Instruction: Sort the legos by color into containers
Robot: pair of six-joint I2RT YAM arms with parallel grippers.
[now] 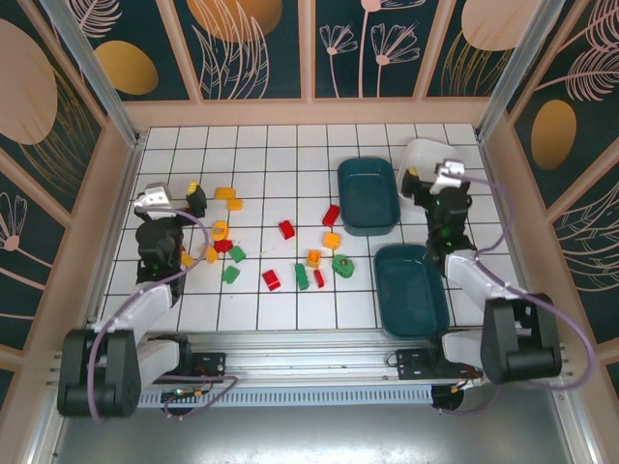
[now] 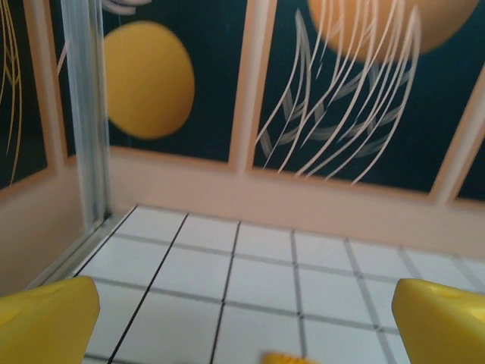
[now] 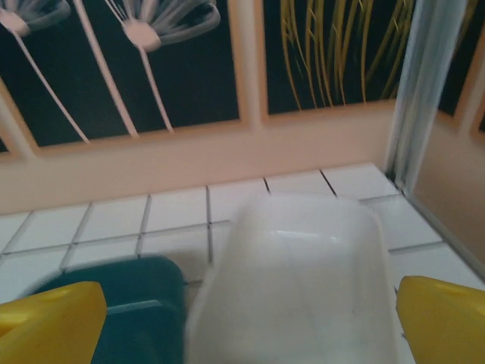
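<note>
While left end effector (image 2: 244, 296), right end effector (image 3: 250, 292) gape wide: two teal containers (image 1: 368, 198) (image 1: 411, 290), one white container (image 1: 424, 155).

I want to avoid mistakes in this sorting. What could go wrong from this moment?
1. Small red, yellow-orange and green plastic bricks lie bunched near the left fingers, so one grasp might catch two colours.
2. The far dark teal plastic bin and the near one look alike, so a colour could end up split between them.
</note>
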